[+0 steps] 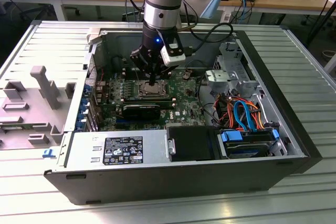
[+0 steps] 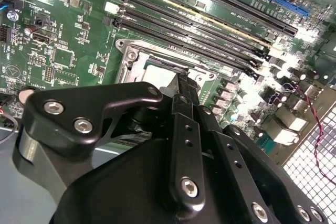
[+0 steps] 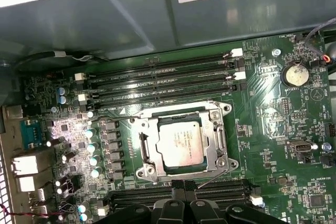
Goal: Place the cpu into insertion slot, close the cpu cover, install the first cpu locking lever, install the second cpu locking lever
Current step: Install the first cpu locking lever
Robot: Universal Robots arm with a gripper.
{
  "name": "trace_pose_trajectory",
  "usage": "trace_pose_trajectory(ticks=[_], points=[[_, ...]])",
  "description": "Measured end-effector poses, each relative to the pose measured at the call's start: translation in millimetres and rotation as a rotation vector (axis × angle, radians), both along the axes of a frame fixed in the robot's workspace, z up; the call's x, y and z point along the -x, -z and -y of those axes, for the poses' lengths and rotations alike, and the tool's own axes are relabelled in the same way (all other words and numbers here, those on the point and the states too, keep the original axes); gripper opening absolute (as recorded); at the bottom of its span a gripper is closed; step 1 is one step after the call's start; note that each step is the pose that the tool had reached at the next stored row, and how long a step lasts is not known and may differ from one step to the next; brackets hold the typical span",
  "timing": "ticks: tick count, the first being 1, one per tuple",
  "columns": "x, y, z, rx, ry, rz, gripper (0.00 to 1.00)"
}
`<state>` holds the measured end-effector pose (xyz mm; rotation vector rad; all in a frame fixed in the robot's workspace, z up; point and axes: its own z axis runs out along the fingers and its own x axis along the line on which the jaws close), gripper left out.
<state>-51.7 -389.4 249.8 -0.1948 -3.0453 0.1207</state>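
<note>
The cpu (image 3: 179,145), a square chip with a silvery top, lies in the insertion slot (image 3: 142,171) on the green board. The cpu cover (image 3: 220,140), a silver frame, lies flat around the chip. One thin wire lever (image 3: 157,114) sticks out from one side of the socket, and another (image 3: 215,178) sticks out at an angle at a corner. In the exterior view my gripper (image 1: 153,81) hangs straight over the socket (image 1: 152,89). Its black fingers (image 2: 185,129) are shut together with nothing between them, the tip (image 2: 181,80) just above the chip's edge (image 2: 160,72).
Long black memory slots (image 3: 163,80) run beside the socket, and more lie on its other side (image 3: 210,190). The open case has a grey power supply (image 1: 121,148) in front and a drive cage with orange and blue cables (image 1: 241,114) on the exterior view's right. A grey plastic part (image 1: 44,85) lies outside the case.
</note>
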Motion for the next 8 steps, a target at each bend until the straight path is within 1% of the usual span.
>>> trace_pose_trajectory(ticks=[8], points=[[0.0, 0.0, 0.0, 0.0, -0.019, 0.0, 0.11]])
